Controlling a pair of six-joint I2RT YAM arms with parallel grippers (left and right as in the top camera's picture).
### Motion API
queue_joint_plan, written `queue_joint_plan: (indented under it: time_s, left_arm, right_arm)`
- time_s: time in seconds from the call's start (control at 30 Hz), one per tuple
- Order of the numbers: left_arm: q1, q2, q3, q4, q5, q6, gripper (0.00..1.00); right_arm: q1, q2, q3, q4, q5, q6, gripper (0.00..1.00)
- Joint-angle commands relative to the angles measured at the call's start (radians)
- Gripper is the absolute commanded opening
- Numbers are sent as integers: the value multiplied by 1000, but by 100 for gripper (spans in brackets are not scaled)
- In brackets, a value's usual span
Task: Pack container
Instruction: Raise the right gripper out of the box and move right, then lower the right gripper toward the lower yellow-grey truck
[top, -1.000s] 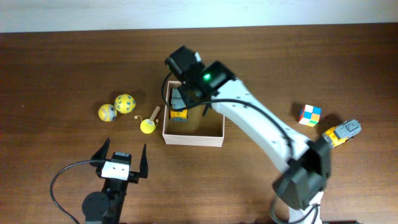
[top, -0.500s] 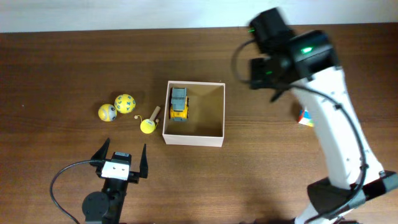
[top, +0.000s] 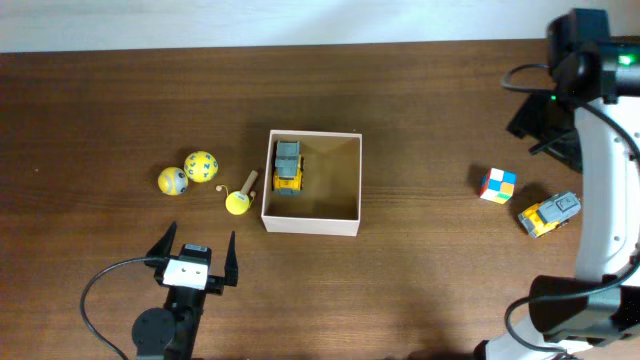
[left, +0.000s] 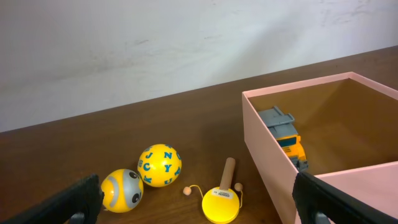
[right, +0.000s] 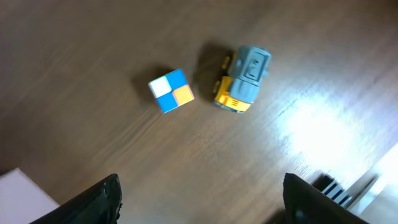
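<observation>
The right hand (right: 202, 199) is empty with its fingers spread wide. It hangs over the far right of the table (top: 100, 100) and looks down on a coloured cube (right: 171, 91) and a yellow-and-grey truck (right: 242, 78), which lie just beside each other. From above, that hand is dark and half cut off by the frame, so it is hard to tell how high it is; it seems well clear of both toys. The left hand (top: 200, 242) is also empty with its fingers apart, near the front edge and facing the box (top: 310, 222).

The box sits mid-table, open side up. One toy truck (top: 287, 166) lies against its left wall, and most of its floor is bare. By my judgement the packing has barely begun. Five toys lie outside:
- the cube and truck on the right, well apart from the box
- a letter ball (top: 201, 165), a grey-faced ball (top: 172, 181) and a yellow paddle toy (top: 239, 198) on the left

The paddle toy lies just beside the box's wall, so picking it up leaves little room there. The right-hand pair has open wood all round.
</observation>
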Motion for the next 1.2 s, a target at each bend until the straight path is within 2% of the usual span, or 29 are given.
queue_joint_plan:
  time_s: [0.0, 0.23, 0.43, 0.53, 0.9, 1.17]
  left_arm:
    - [3, -8, -8, 2, -4, 13, 99]
    - [3, -8, -8, 2, -4, 13, 99]
    - [3, -8, -8, 2, -4, 13, 99]
    - [3, -8, -8, 2, -4, 13, 99]
    - [3, -8, -8, 2, -4, 13, 99]
    - [3, -8, -8, 2, -4, 13, 99]
  right_arm:
    - [-52, -21, -84, 26, -17, 113, 77]
    - [-152, -21, -344, 154, -22, 256, 78]
    - [-225, -21, -527, 296, -84, 253, 78]
    - [-249, -21, -586, 360, -123, 198, 78]
    - [-310, -21, -638, 496, -133, 60, 78]
    - [-332, -21, -663, 590, -130, 40, 79]
